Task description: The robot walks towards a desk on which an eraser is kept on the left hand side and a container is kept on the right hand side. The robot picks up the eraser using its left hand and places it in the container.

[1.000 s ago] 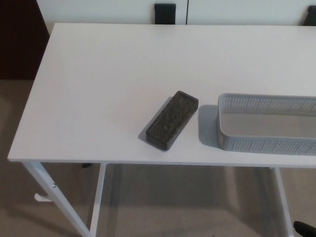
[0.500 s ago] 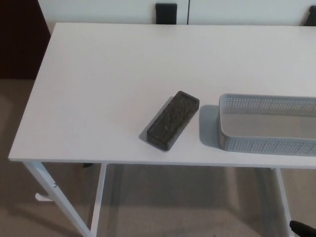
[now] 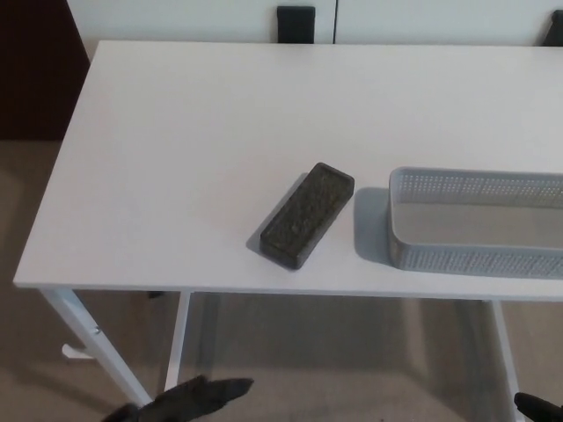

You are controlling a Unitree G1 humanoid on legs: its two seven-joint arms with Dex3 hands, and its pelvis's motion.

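A dark grey eraser [image 3: 307,214] lies flat and diagonal on the white desk [image 3: 220,132], near the front edge and a little left of centre. Just to its right stands a grey perforated container [image 3: 475,255], nothing in it, cut off by the picture's right edge. My left hand [image 3: 185,400] shows at the bottom edge, below the desk's front edge and well short of the eraser, open and holding nothing. Only a sliver of my right hand [image 3: 538,407] shows in the bottom right corner.
The desk has white metal legs [image 3: 97,352] over a beige carpet. A black chair back [image 3: 296,24] stands behind the desk's far edge. A dark panel [image 3: 35,70] fills the upper left corner.
My left hand has risen into view at the bottom edge; it was out of the picture before. The eraser and the container have not moved.
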